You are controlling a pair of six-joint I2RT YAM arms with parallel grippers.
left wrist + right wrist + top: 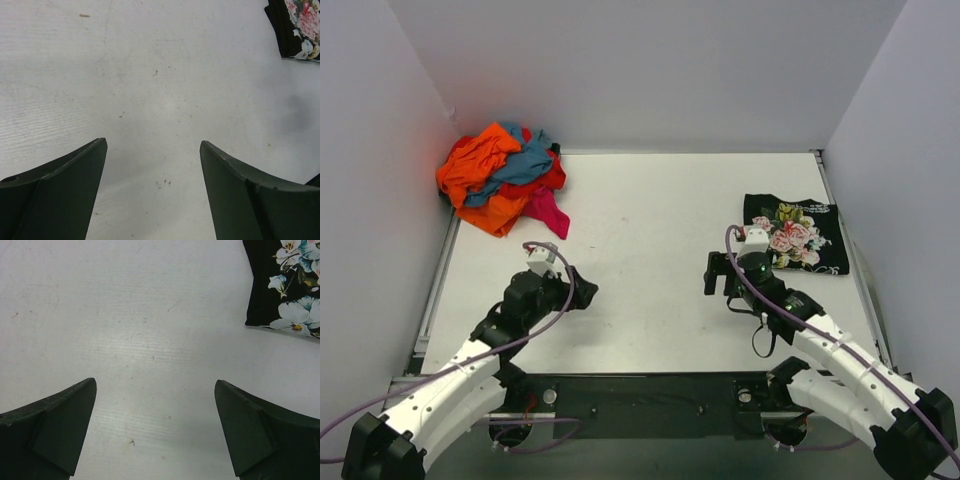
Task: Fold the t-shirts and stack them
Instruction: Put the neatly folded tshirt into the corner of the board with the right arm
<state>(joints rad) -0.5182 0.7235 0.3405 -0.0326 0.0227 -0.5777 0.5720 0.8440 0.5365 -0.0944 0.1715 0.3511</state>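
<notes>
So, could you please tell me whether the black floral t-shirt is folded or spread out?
Folded: the black t-shirt lies as a compact, straight-edged rectangle on the right side of the table, no sleeves showing.

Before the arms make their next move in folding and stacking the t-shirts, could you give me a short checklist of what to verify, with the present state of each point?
1. The left gripper is open and holds nothing: ok.
2. The right gripper is open and holds nothing: ok.
3. The soft black t-shirt with the rose print is folded and lies flat at the far right of the white table: ok.
4. The crumpled pile of orange, teal-blue, red and magenta t-shirts in the far left corner is folded: not ok.
5. One shirt of that pile can be lifted alone: cannot tell, they lie tangled.
</notes>
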